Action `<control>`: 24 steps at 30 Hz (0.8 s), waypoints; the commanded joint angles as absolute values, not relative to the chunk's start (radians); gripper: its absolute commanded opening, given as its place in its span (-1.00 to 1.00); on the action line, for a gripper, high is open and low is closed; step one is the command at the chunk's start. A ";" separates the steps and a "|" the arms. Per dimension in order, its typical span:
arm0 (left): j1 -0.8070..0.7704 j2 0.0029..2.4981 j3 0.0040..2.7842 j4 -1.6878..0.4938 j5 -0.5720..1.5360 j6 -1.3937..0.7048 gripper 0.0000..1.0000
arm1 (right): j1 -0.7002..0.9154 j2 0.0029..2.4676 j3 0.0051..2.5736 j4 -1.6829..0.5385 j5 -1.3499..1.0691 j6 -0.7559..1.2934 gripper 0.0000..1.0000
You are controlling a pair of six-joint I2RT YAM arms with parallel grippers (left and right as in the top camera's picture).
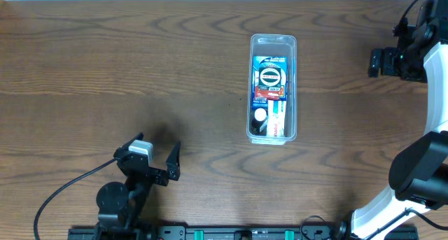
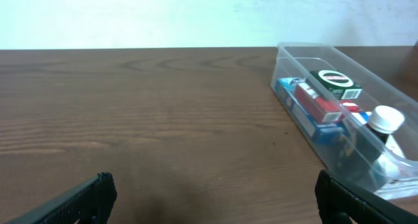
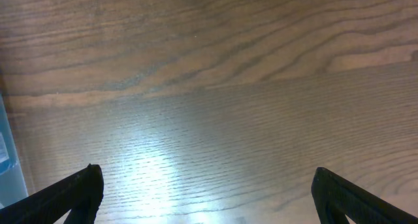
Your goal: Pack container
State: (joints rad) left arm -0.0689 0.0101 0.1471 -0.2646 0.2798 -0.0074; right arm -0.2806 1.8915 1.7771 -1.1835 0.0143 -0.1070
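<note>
One container [image 1: 273,38], long axis running near-to-far across the surface [image 1: 105,58]; several packets [image 1: 270,78] inside, number unclear; left jaws and right jaws both spread wide.

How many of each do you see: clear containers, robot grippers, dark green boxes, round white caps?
Clear container: 1
Robot grippers: 2, the left gripper and the right gripper
Dark green box: 1
Round white cap: 1
Total: 5

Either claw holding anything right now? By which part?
Nothing is held. The left claw and the right claw both stand open and empty above the table, apart from the container.
</note>
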 commanded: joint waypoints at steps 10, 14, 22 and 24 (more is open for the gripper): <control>-0.015 0.002 0.073 -0.224 0.255 -0.031 0.96 | -0.288 1.898 1.777 -1.181 0.010 -0.118 0.98; -0.015 0.002 0.061 -0.171 0.249 -0.031 0.96 | -0.288 1.898 1.777 -1.181 0.011 -0.118 0.98; -0.015 0.001 0.004 0.090 0.249 -0.031 0.96 | -0.288 1.898 1.777 -1.181 0.011 -0.118 0.98; -0.015 0.001 0.004 0.100 0.234 -0.031 0.96 | -0.288 1.898 1.777 -1.181 0.010 -0.118 0.99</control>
